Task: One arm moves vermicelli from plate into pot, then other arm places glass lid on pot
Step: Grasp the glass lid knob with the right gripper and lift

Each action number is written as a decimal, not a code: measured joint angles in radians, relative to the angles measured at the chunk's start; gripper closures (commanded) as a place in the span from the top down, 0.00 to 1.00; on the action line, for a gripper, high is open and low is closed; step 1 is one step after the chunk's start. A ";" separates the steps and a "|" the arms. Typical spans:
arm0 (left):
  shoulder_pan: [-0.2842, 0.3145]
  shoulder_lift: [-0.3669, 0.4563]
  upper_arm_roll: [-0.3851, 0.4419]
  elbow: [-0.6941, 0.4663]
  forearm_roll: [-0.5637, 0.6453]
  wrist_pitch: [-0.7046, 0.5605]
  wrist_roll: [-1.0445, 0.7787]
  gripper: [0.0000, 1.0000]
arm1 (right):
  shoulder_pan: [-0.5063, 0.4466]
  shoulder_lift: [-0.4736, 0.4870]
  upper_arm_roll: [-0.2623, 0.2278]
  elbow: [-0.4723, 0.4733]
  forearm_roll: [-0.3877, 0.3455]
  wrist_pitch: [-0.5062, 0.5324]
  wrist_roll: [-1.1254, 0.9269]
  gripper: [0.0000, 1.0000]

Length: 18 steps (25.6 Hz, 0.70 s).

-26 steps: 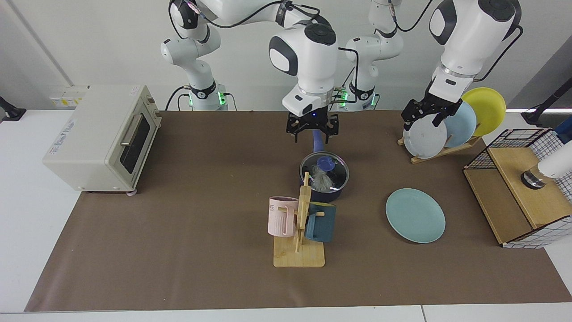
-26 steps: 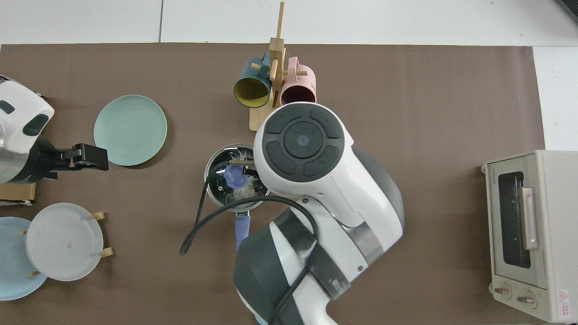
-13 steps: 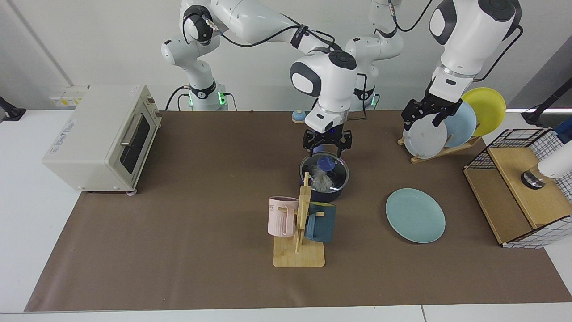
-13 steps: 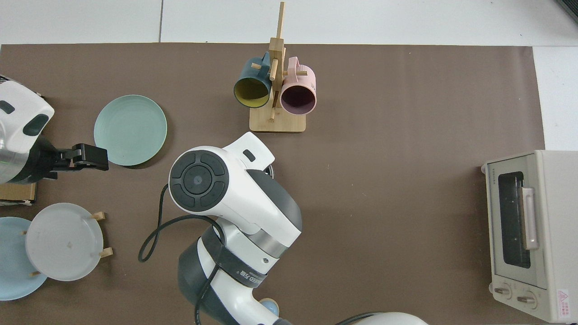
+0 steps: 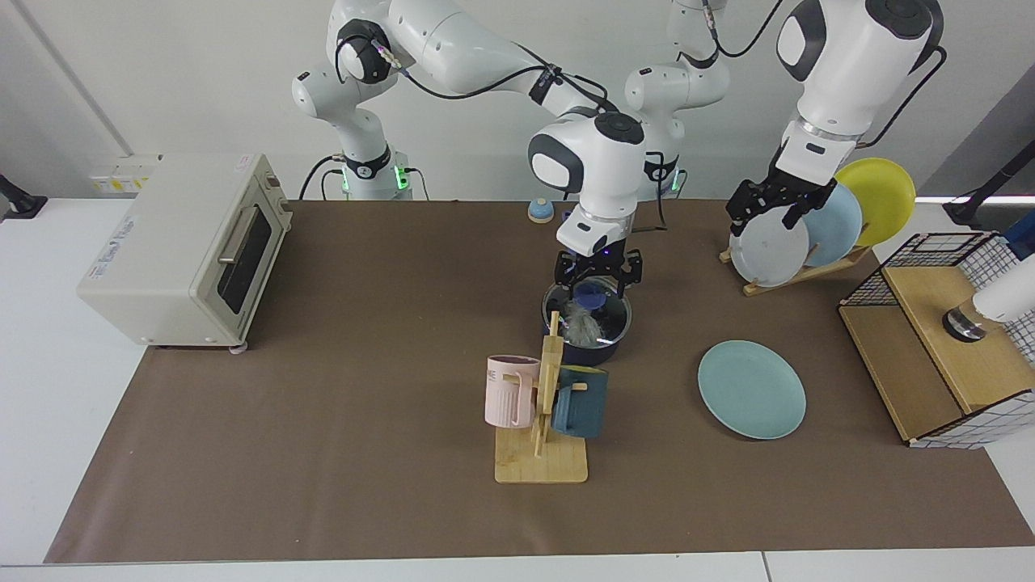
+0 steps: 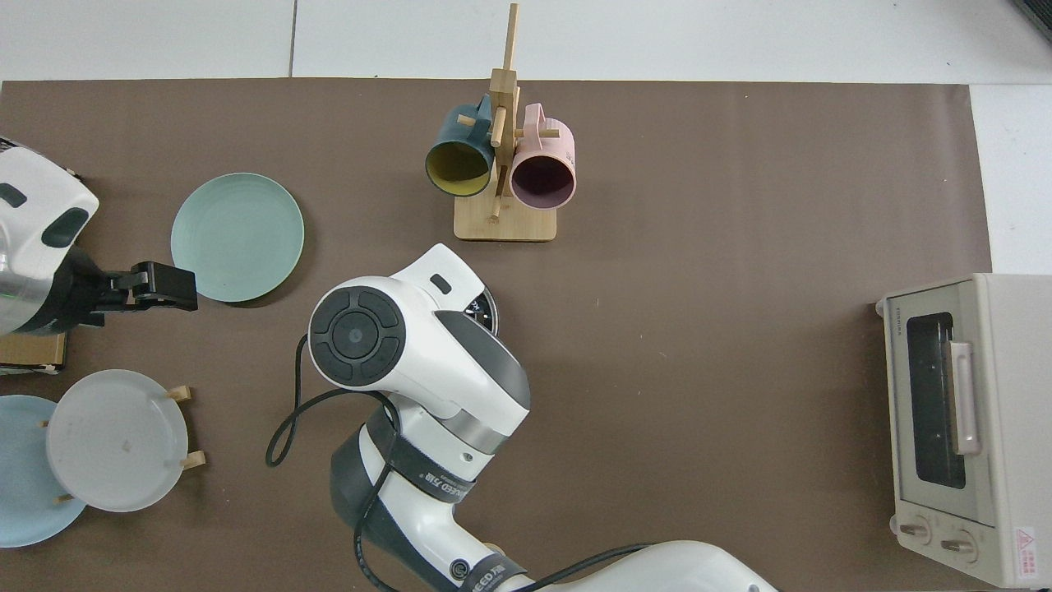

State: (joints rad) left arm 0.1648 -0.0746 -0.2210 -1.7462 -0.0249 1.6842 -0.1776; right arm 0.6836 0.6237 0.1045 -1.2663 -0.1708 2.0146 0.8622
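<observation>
Lidded navy pot [image 5: 589, 339] holding vermicelli [image 5: 580, 325], bare teal plate [image 5: 752, 390]

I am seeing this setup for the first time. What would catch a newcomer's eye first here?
First, the right arm's hand hanging just above the lidded pot at the middle of the brown mat, with whitish noodles visible under the glass lid. Next, the bare teal plate beside the pot. Then the left arm, waiting with its hand high above the mat.
</observation>
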 measured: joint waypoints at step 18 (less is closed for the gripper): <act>0.000 0.000 0.000 0.000 0.000 0.000 0.000 1.00 | 0.004 0.004 0.000 -0.031 -0.028 -0.002 -0.006 0.91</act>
State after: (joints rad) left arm 0.1648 -0.0746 -0.2210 -1.7462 -0.0249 1.6842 -0.1776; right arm 0.6874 0.6278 0.1045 -1.2976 -0.1991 2.0124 0.8563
